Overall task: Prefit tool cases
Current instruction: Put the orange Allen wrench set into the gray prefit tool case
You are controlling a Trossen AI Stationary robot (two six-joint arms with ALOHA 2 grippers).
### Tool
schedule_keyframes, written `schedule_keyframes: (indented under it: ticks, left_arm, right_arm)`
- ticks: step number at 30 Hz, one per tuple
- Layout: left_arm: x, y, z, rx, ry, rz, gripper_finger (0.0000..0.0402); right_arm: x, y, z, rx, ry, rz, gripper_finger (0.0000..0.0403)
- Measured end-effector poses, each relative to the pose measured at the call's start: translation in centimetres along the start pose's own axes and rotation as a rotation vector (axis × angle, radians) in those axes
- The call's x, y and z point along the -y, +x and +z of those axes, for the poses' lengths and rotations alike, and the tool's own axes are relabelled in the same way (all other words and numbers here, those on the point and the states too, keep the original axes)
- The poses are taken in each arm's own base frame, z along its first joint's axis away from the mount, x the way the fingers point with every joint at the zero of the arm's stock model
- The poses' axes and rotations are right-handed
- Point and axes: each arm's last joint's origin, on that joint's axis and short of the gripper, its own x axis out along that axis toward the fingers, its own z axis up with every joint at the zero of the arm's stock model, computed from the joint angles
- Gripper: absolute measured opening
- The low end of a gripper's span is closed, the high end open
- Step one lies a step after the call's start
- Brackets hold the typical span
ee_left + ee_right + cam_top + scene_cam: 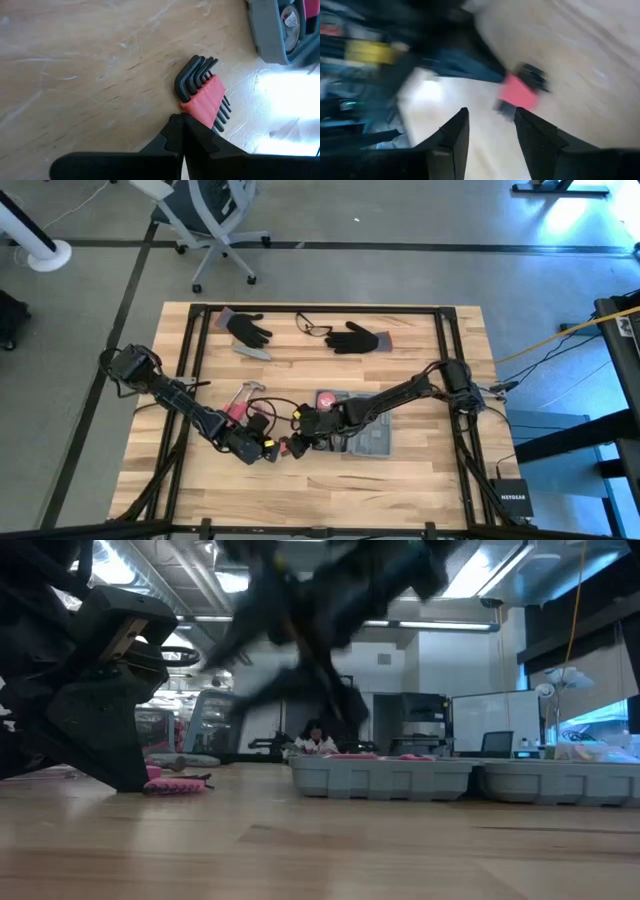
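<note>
Left gripper (182, 122), fingers pinched together, touches red-sleeved black hex-key set (202, 92). Right gripper (490, 135), fingers apart, hovers just beside it. Open grey-blue plastic tool case (365, 435) lies immediately right.

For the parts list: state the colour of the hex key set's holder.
Red holder, with black keys; the left wrist view shows it best.
</note>
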Motion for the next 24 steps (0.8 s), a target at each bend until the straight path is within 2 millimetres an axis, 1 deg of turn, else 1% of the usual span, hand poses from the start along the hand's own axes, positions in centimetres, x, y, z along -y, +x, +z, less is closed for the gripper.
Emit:
schedule_keyframes:
  ticks: [1, 3, 5, 7, 8, 10, 11, 12, 13, 14, 16, 19, 22, 24]
  left_arm:
    - [0.0, 0.0, 0.0, 0.000, 0.000, 0.000, 0.0000]
    - [0.0, 0.0, 0.0, 0.000, 0.004, 0.002, 0.0000]
    - [0.0, 0.0, 0.0, 0.000, 0.011, 0.000, 0.0000]
    - [0.0, 0.0, 0.0, -0.001, 0.012, -0.002, 0.0000]
    - [0.0, 0.0, 0.0, 0.000, 0.012, -0.004, 0.0000]
    - [0.1, 0.0, 0.0, -0.001, 0.020, -0.010, 0.0000]
    - [0.1, 0.0, 0.0, 0.000, 0.023, -0.016, 0.0000]
    - [0.2, 0.0, 0.0, -0.001, 0.031, -0.020, 0.0000]
    - [0.2, 0.0, 0.0, -0.001, 0.041, -0.025, 0.0000]
    - [0.2, 0.0, 0.0, -0.001, 0.046, -0.029, 0.0000]
    - [0.3, 0.1, 0.0, 0.000, 0.048, -0.035, 0.0000]
    - [0.4, 0.2, 0.2, 0.000, 0.041, -0.038, 0.0000]
    - [0.6, 0.3, 0.5, 0.002, 0.044, -0.055, 0.0000]
    - [0.6, 0.3, 0.7, 0.004, 0.044, -0.056, 0.0000]
  right_arm:
    - [-0.6, -0.9, 0.3, 0.006, -0.018, 0.015, 0.0150]
    - [-1.9, -2.6, 0.2, 0.003, -0.047, 0.029, 0.0150]
    - [-2.6, -4.1, -0.7, -0.028, -0.062, -0.011, 0.0149]
    - [-3.1, -5.3, -2.3, -0.095, -0.084, -0.071, 0.0139]
    - [-3.2, -5.8, -3.4, -0.144, -0.094, -0.112, 0.0126]
    - [-3.0, -6.3, -5.7, -0.234, -0.094, -0.195, 0.0078]
    - [-2.8, -6.2, -7.0, -0.265, -0.095, -0.227, 0.0046]
    - [-2.5, -6.0, -8.1, -0.286, -0.085, -0.248, 0.0024]
    - [-2.3, -5.8, -9.1, -0.297, -0.066, -0.252, 0.0014]
    - [-2.0, -5.6, -9.9, -0.304, -0.038, -0.258, 0.0013]
    - [-1.3, -5.3, -10.8, -0.298, 0.016, -0.300, 0.0006]
    - [0.8, -4.6, -11.3, -0.264, 0.077, -0.401, 0.0002]
    - [1.6, -4.1, -10.6, -0.223, 0.106, -0.425, 0.0001]
    - [1.7, -3.9, -9.6, -0.172, 0.117, -0.412, 0.0000]
